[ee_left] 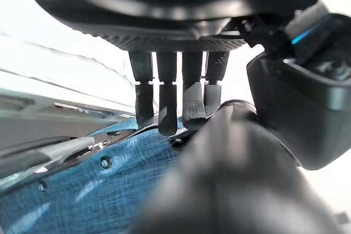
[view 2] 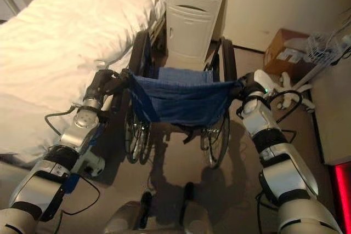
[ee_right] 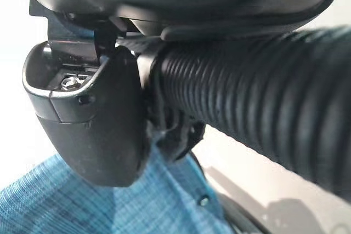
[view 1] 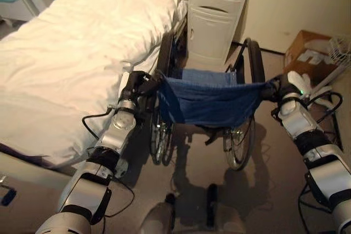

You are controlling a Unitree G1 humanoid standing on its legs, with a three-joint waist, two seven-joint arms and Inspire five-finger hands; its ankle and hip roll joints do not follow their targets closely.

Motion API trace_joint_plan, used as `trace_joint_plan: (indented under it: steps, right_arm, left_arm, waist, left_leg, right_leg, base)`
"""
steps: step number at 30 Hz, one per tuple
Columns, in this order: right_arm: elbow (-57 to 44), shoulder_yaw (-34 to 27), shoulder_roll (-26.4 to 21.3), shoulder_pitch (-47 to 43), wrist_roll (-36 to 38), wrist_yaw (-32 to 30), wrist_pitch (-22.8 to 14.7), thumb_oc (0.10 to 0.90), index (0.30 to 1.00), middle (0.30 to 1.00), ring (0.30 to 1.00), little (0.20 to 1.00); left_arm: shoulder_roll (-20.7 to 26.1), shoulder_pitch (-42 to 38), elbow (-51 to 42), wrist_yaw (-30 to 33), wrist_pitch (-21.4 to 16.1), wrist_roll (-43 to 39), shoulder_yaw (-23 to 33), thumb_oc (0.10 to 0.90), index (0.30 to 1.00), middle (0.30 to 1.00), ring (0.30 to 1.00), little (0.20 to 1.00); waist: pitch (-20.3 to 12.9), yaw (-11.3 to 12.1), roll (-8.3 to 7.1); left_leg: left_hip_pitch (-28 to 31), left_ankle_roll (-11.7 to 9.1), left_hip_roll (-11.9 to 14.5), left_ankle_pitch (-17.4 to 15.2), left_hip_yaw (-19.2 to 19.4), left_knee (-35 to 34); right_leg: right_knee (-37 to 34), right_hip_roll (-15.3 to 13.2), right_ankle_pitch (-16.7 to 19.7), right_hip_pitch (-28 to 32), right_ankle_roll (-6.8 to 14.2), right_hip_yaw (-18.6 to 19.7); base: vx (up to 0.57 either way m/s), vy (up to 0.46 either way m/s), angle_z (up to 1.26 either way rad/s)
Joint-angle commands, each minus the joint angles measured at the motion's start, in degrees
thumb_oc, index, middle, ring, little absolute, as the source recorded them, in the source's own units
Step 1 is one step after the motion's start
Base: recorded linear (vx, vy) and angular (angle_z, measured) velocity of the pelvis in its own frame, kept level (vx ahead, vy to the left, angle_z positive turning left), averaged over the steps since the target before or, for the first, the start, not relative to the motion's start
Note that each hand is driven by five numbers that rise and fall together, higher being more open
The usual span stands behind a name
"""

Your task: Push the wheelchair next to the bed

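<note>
The wheelchair (view 1: 205,102), with a blue cloth backrest and black wheels, stands just in front of me, its left wheel close to the edge of the white bed (view 1: 66,53). My left hand (view 1: 136,85) is shut on the left push handle (ee_left: 236,173), its fingers (ee_left: 167,108) curled down over it. At the other side, my right hand (view 1: 285,89) is shut on the ribbed right push handle (ee_right: 263,91), with the thumb (ee_right: 93,119) wrapped beside the grip.
A pale bedside cabinet (view 1: 214,15) stands right ahead of the wheelchair, against the wall. To the right lie a cardboard box (view 1: 307,53) and a white wire rack (view 1: 340,53) on the floor. Bare floor lies behind the wheels.
</note>
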Motion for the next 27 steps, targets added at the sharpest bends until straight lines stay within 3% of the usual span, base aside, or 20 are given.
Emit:
trace_joint_plan:
  steps: [1,3,4,5,6,9,12,13,16,27]
  right_arm:
    - [-0.70,5.07,7.84,2.44,5.62,6.51,-4.79,0.400,0.300,0.300,0.300,0.300]
    - [-0.29,5.28,7.76,2.93,6.12,6.73,-5.21,0.400,0.300,0.300,0.300,0.300]
    - [0.02,5.58,7.63,3.46,5.47,6.92,-5.77,0.400,0.300,0.300,0.300,0.300]
    - [0.03,5.85,7.52,4.86,6.22,5.38,-6.70,0.400,0.300,0.300,0.300,0.300]
    - [-0.01,5.84,7.85,5.18,6.39,4.33,-6.63,0.400,0.300,0.300,0.300,0.300]
    - [1.52,5.96,9.25,3.88,5.48,2.44,-6.58,0.400,0.300,0.300,0.300,0.300]
    - [-0.02,4.79,8.87,4.19,3.88,4.14,-5.05,0.400,0.300,0.300,0.300,0.300]
    - [0.00,3.92,8.88,5.53,2.64,5.10,-5.73,0.400,0.300,0.300,0.300,0.300]
    - [-0.28,3.87,8.90,6.19,1.21,5.98,-7.23,0.400,0.300,0.300,0.300,0.300]
    - [3.57,4.44,9.47,2.56,1.69,5.77,-8.57,0.400,0.300,0.300,0.300,0.300]
  left_arm:
    - [0.67,2.60,6.17,-0.63,3.53,1.15,-4.17,0.400,0.300,0.300,0.300,0.300]
    - [0.14,2.70,6.74,-0.08,3.32,0.29,-4.54,0.400,0.300,0.300,0.300,0.300]
    - [-0.39,3.13,7.01,0.52,2.92,-0.33,-4.76,0.400,0.300,0.300,0.300,0.300]
    - [-1.16,4.03,7.13,0.79,1.63,-1.03,-5.02,0.400,0.300,0.300,0.300,0.300]
    - [-1.60,4.22,6.81,0.56,1.27,-0.17,-5.07,0.400,0.300,0.300,0.300,0.300]
    - [-2.48,2.67,7.33,0.02,0.79,-0.50,-5.66,0.400,0.300,0.300,0.300,0.300]
    - [-3.13,3.24,6.96,-0.21,1.46,-0.65,-5.00,0.400,0.300,0.300,0.300,0.300]
    - [-2.22,3.49,7.43,-1.47,1.48,-0.28,-4.59,0.400,0.300,0.300,0.300,0.300]
    - [-1.20,4.15,7.07,-1.19,2.58,-0.93,-3.88,0.400,0.300,0.300,0.300,0.300]
    - [-0.75,3.26,5.52,-1.20,2.60,-0.33,-4.91,0.400,0.300,0.300,0.300,0.300]
  waist:
    - [-1.13,0.31,-1.14]
    - [-1.74,-0.65,-0.97]
    - [-2.11,-1.29,-0.65]
    - [-1.52,-0.70,-1.09]
    - [0.01,0.54,-0.89]
    - [3.06,3.82,0.78]
    - [2.75,3.49,0.64]
    - [1.09,3.09,1.36]
    - [-0.71,3.54,1.49]
    - [-2.00,4.86,1.18]
  left_leg:
    - [8.88,-2.43,1.40,-2.92,0.44,-1.74]
    - [10.30,-3.58,2.80,-1.15,0.17,1.32]
    - [10.66,-4.55,4.20,2.48,-0.03,4.41]
    - [5.18,-4.55,3.95,7.61,-0.39,9.39]
    - [1.00,-4.53,3.96,8.38,0.09,9.53]
    - [-7.44,-5.97,1.74,12.39,2.81,-1.70]
    - [-5.03,-4.65,1.03,9.68,2.77,-1.30]
    - [-0.16,-3.70,0.63,8.16,2.48,-6.58]
    - [3.78,-2.85,0.41,7.93,3.10,-11.08]
    - [4.17,-1.49,-0.16,8.09,2.92,-13.16]
  right_leg:
    - [-2.10,-2.19,6.52,-0.54,-2.23,-0.16]
    - [-1.62,-2.05,6.26,-0.79,-3.04,-0.69]
    - [-1.41,-1.61,5.82,-0.54,-3.90,-1.08]
    - [-1.97,-1.00,4.65,2.75,-5.12,-0.60]
    - [-2.61,-0.14,3.66,6.55,-5.25,0.33]
    - [-5.66,2.49,1.96,13.84,-4.73,2.04]
    - [-5.89,1.45,1.60,13.57,-4.38,2.01]
    - [-4.64,0.76,1.49,11.93,-3.18,0.57]
    - [-4.76,-0.11,1.99,11.50,-1.86,-0.39]
    - [-5.23,-0.73,2.59,10.62,-0.98,-0.49]
  base:
    - [0.12,-0.045,0.90]
    - [0.09,0.011,0.60]
    - [0.19,0.037,0.11]
    - [0.25,0.040,0.04]
    - [0.26,0.062,0.25]
    - [0.20,0.126,-0.01]
    - [0.18,0.173,-0.70]
    - [0.17,0.143,-0.57]
    - [0.20,0.116,-0.35]
    - [0.04,0.009,0.00]
